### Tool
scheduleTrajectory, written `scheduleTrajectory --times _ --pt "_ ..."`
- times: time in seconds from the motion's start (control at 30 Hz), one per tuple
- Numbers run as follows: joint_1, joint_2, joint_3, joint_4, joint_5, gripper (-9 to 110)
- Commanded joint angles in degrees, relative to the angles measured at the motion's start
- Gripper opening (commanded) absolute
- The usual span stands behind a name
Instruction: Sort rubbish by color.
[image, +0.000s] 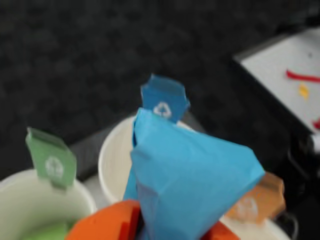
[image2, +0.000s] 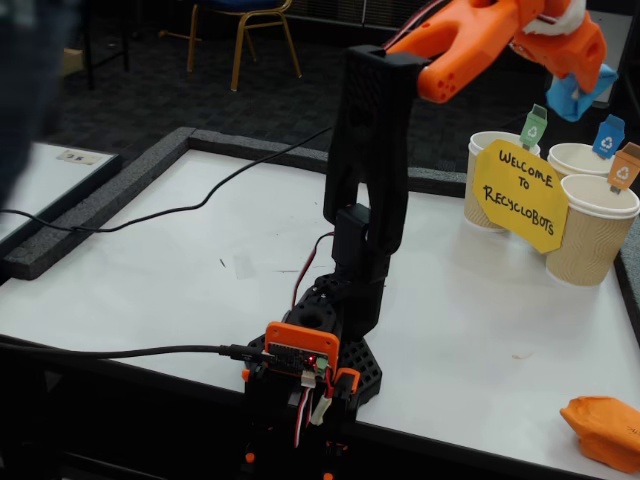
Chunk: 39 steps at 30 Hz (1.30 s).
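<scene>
item 1: crumpled blue paper wad (image: 192, 182), pinched in orange two-finger gripper (image2: 578, 88), jaws closed on it, held aloft over the cups at far right of fixed view; wrist view puts it directly above ribbed tan paper cup w/ blue recycling flag (image: 163, 99), cup interior looks empty so far. item 2: crumpled green paper wad (image: 47, 232), seen low in cup w/ green flag (image: 51, 159) at left of wrist view, so judged sorted. item 3: crumpled orange paper wad (image2: 606, 428), lying on white tabletop (image2: 180, 260) near front right corner in fixed view, well apart from cups, untouched. cup w/ orange flag (image2: 624, 166) nearest the table's right edge, contents not visible. yellow "welcome to recyclobots" sign (image2: 519, 194) leaning against cup fronts. status, est.: approx one of three done, second mid-delivery & awaiting release, third still to fetch. black cables on table, irrelevant.
</scene>
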Motion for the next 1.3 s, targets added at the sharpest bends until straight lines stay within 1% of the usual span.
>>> scheduleTrajectory --times 0.0,0.33,0.6,0.8,0.93,1.1,1.17,1.27 --pt "1.3 -2.6 -10.9 -5.7 -1.9 0" --pt "1.3 -16.3 -16.7 -14.9 -2.0 0" --pt "1.3 -19.2 -16.8 -19.6 -2.0 1" --pt "1.3 -19.4 -17.0 -20.1 -2.0 19" --pt "1.3 -19.3 -17.2 -20.1 -2.0 26" --pt "1.5 -18.9 -18.2 -19.3 -2.0 26" --pt "1.5 -18.3 -18.8 -18.4 -2.0 20" --pt "1.5 -15.9 -19.0 -16.3 -2.0 7"
